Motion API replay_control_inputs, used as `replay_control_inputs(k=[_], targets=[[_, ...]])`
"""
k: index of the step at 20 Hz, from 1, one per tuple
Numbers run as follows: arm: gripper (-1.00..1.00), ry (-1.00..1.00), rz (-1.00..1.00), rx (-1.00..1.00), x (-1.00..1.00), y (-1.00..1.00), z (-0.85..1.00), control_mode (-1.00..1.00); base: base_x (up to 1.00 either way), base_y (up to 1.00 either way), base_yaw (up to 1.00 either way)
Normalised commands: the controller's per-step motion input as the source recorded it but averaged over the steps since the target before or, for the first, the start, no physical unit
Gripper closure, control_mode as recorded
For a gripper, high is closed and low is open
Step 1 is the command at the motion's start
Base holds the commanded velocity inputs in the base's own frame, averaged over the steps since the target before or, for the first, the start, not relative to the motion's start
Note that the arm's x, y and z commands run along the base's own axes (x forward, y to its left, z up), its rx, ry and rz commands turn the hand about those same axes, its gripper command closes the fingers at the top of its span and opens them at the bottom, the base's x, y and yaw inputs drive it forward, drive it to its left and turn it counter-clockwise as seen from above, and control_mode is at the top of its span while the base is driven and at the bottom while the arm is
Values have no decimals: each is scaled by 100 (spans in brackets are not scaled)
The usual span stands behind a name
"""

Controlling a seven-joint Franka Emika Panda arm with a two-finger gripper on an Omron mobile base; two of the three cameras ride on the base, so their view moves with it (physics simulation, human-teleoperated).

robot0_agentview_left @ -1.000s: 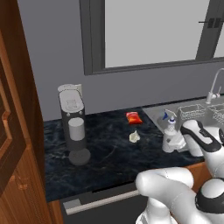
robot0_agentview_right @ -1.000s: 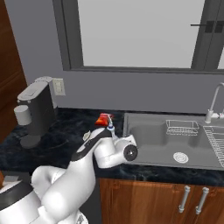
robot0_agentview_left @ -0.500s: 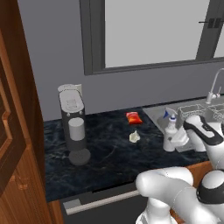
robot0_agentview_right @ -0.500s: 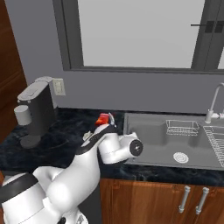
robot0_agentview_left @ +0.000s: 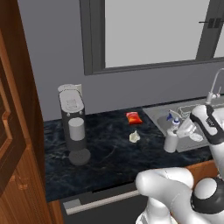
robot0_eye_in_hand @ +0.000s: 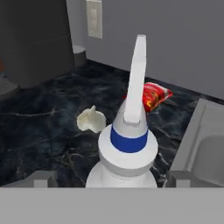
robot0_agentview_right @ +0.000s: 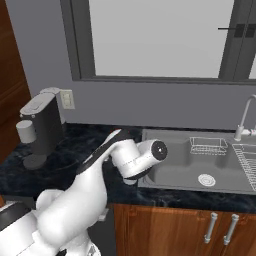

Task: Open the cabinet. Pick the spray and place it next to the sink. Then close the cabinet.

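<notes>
The spray, a white bottle with a blue collar and a pale nozzle, stands upright on the dark counter beside the sink's left rim. In the left base view the spray has my gripper just to its right. From the hand, my gripper is open: its grey fingertips stand wide on either side of the bottle, apart from it. The cabinet of reddish-brown wood fills the left edge, with a panelled door swung out toward the camera.
A red packet and a small white lump lie on the counter behind the spray. A dark coffee machine stands at the counter's left. The faucet rises behind the sink, which holds a wire rack. My arm crosses the counter.
The jaws have spread wider off the spray, which stays standing by the sink. The hand has risen a little and drawn back to the right.
</notes>
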Motion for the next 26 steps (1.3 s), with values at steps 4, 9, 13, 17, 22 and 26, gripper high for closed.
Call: replay_control_inputs(k=[4,9,13,17,22,26], targets=[[-100,0,0,0,-52,0,88,-100,0,0,0],[-100,0,0,-2,-76,0,91,-100,0,0,0],[-100,0,0,-5,-74,0,76,-100,0,0,0],[-100,0,0,-6,-79,3,62,-100,0,0,0],[-100,0,0,-8,-97,31,15,-100,0,0,0],[-100,0,0,-12,-72,58,0,-100,0,0,0]])
